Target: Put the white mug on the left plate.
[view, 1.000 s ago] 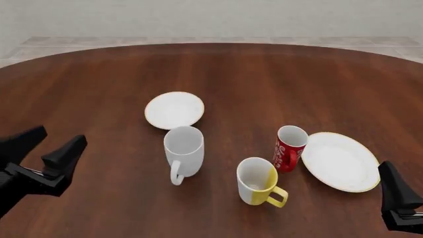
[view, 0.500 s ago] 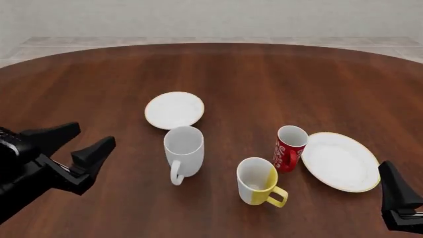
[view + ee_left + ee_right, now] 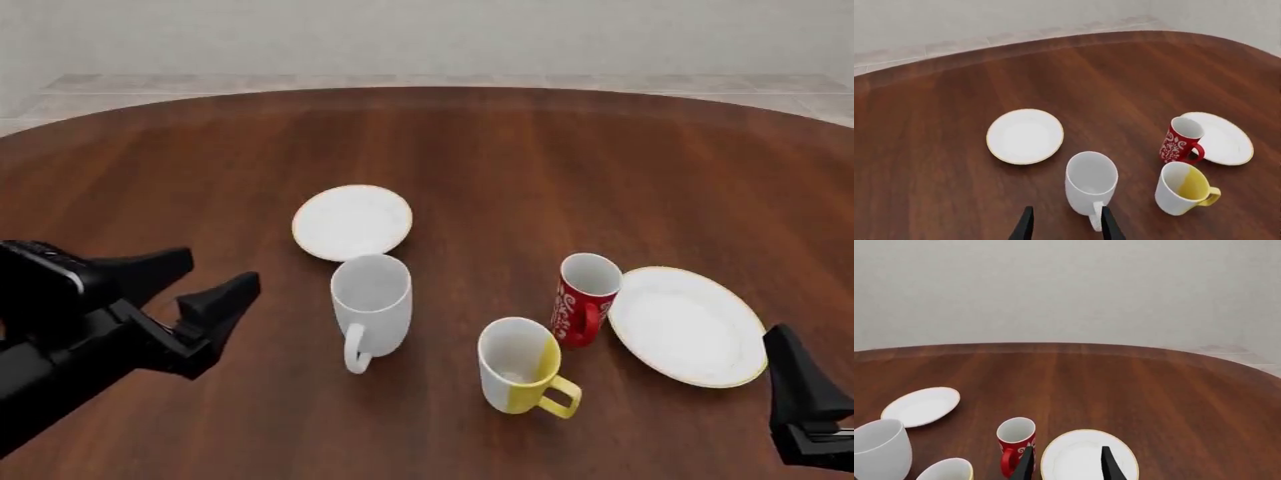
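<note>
My left hand (image 3: 200, 290) sits at the lower left of the front view, its two dark fingers spread apart with nothing between them. It is empty and released. The white mug (image 3: 370, 307) stands upright on the table (image 3: 534, 160) just right of that hand, near the middle of the frame, its open mouth up and its long axis vertical. Its loop handle points toward the bottom edge of the picture, back toward my side. The small plate (image 3: 352, 222) lies just above the mug in the frame, close to it and perhaps overlapping its rim from this angle, though I cannot tell whether they touch.

From my left wrist, the mug (image 3: 1091, 184) sits just ahead of my fingertips (image 3: 1105, 225), a little toward the right-hand one, with the handle nearest them and the plate (image 3: 1025, 136) beyond and to the upper left.

My right hand (image 3: 1064, 465) hangs at the lower right corner of the front view, well apart from the mug, with the yellow mug (image 3: 521, 367) and red mug (image 3: 583, 298) between. Its fingers stand parted and empty too. The left hand is plainly nearer, so I judge the reach is its job: forward and slightly right.
</note>
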{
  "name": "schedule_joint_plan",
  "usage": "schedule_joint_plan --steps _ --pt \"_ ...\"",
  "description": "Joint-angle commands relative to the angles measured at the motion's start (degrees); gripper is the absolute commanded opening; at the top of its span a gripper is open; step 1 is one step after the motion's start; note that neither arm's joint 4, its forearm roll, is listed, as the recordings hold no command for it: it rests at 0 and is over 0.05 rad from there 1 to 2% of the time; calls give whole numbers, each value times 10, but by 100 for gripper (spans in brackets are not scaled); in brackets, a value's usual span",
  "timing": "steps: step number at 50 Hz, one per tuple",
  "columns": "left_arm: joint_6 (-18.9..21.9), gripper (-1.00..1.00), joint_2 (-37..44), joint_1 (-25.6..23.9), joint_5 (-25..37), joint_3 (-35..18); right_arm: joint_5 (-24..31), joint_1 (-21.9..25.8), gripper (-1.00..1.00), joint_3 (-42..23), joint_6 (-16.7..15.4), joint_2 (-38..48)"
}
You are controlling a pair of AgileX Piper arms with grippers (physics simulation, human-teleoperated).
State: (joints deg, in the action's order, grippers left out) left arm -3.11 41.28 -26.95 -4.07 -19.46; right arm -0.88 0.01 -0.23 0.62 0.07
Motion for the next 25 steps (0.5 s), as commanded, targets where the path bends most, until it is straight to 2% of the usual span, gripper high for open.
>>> schedule_joint_plan --steps 1,25 --pt "-16 100 18 -3 -14 -1 -2 -1 100 0 3 0" --pt "-29 100 46 -39 -40 7 -4 -4 100 0 6 0"
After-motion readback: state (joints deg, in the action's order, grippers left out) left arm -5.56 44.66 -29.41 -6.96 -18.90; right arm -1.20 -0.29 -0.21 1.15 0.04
